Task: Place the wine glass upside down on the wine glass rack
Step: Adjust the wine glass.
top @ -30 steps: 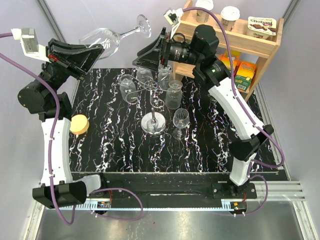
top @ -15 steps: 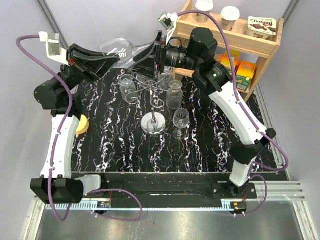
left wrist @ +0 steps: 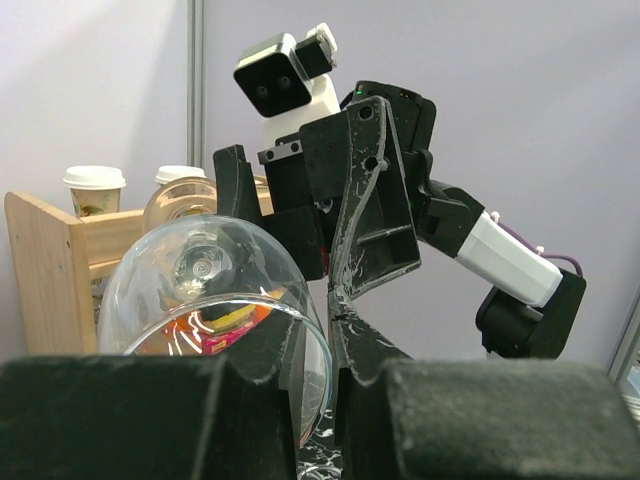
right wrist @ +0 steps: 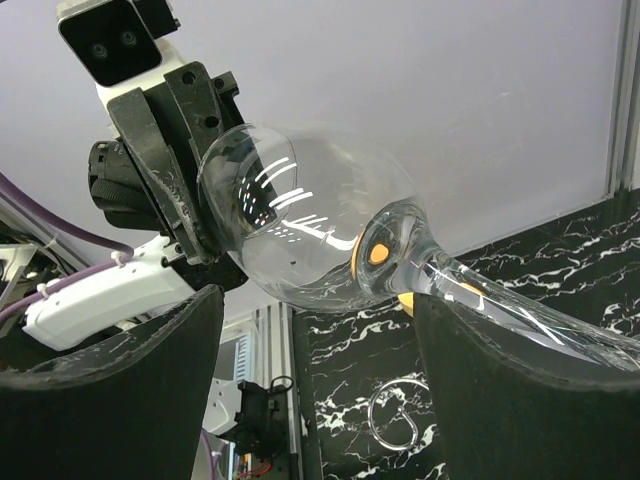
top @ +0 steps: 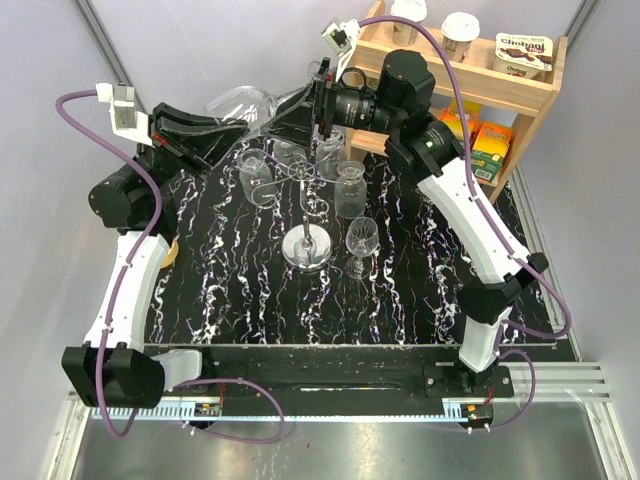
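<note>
Shift of glass (top: 235,103) rightward, axis level, stem into wide-open right gripper (right wrist: 318,310), bowl clamped in left gripper (left wrist: 318,395).

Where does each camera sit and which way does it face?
Top external: above and behind the bases, looking down on the table; left arm and right arm show whole.
Left wrist: on the left arm, looking past its own fingers at the wine glass and the right end effector.
Right wrist: on the right arm, looking between its own fingers at the wine glass and the left end effector.
Shared: wrist views face each other, both showing the wine glass.
</note>
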